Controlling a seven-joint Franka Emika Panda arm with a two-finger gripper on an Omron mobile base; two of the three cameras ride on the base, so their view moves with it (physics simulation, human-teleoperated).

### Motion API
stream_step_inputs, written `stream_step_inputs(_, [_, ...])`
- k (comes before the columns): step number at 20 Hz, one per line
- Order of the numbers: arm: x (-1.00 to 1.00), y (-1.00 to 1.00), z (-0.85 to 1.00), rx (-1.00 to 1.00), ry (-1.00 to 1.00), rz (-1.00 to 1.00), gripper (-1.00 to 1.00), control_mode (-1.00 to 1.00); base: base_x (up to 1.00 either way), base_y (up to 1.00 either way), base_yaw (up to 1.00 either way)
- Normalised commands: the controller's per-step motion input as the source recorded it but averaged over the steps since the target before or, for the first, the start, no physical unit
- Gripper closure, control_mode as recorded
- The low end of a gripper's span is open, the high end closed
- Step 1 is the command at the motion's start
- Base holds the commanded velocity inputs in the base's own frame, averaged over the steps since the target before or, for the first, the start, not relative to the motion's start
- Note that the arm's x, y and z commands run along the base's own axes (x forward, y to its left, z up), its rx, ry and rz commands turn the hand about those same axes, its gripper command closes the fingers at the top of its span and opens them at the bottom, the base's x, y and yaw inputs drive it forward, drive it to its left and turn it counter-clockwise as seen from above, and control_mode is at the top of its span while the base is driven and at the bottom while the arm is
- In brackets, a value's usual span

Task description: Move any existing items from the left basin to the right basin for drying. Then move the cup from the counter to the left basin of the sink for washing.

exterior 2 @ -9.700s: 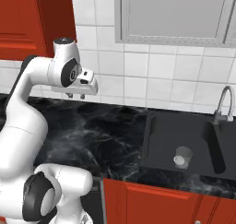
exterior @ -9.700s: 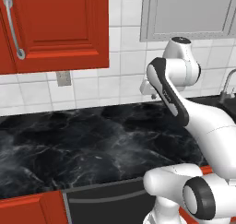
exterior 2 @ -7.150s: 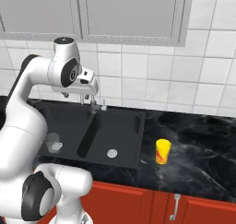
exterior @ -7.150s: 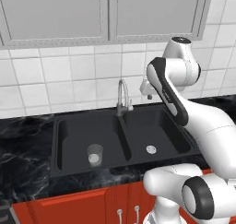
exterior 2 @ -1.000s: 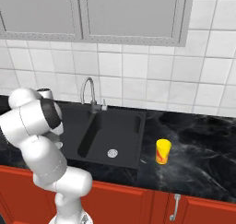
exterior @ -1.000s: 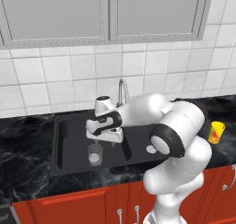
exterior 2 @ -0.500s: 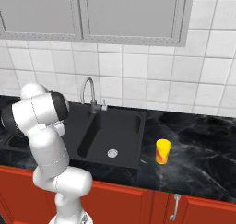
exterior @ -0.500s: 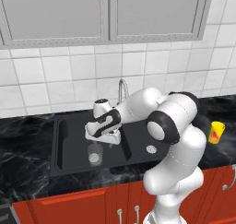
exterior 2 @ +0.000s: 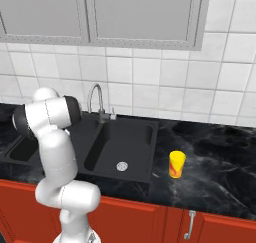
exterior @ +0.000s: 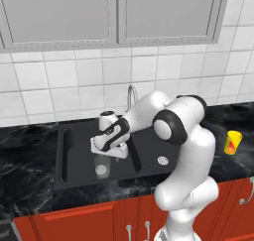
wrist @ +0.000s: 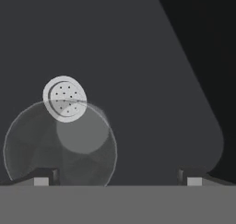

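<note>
A clear glass tumbler (exterior: pixel 101 168) stands upright in the left basin (exterior: pixel 74 158) of the black sink. My gripper (exterior: pixel 106 152) hangs open just above it, fingers pointing down. Looking down from the hand, the tumbler (wrist: pixel 60 147) sits left of centre beside the left fingertip (wrist: pixel 41 179), overlapping the silver drain (wrist: pixel 64 98); nothing lies between the jaws. The yellow cup (exterior: pixel 232 142) stands on the black marble counter (exterior: pixel 223 160) right of the sink, the cup (exterior 2: pixel 176 164) also seen from the other side. The right basin (exterior 2: pixel 132 142) holds just its drain (exterior 2: pixel 122 166).
A curved chrome tap (exterior: pixel 131 93) rises behind the sink's divider, close to my forearm. White tiles and grey wall cabinets back the counter. Red cabinet fronts (exterior 2: pixel 150 222) run below the counter edge.
The hand has sunk a little lower over the tumbler and the elbow has swung round. The jaws stay open. Tumbler and cup have not moved.
</note>
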Motion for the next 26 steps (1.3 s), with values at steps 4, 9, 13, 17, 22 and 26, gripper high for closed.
stream_step_inputs(4, [0.1, 0.02, -0.28, 0.0, 0.0, 0.0, -1.0, -1.0, 0.0, 0.0, 0.0])
stream_step_inputs(9, [0.11, 0.01, -0.27, 0.0, 0.0, 0.0, -1.0, -1.0, 0.0, 0.0, 0.0])
stream_step_inputs(13, [0.07, 0.02, -0.26, 0.0, 0.0, 0.0, -1.0, -1.0, 0.0, 0.0, 0.0])
stream_step_inputs(17, [0.12, 0.02, -0.26, 0.0, 0.0, 0.0, -1.0, -1.0, 0.0, 0.0, 0.0])
stream_step_inputs(22, [0.18, 0.03, -0.25, 0.0, 0.0, 0.0, -1.0, -1.0, 0.0, 0.0, 0.0])
stream_step_inputs(26, [0.15, 0.04, -0.2, 0.0, 0.0, 0.0, -1.0, -1.0, 0.0, 0.0, 0.0])
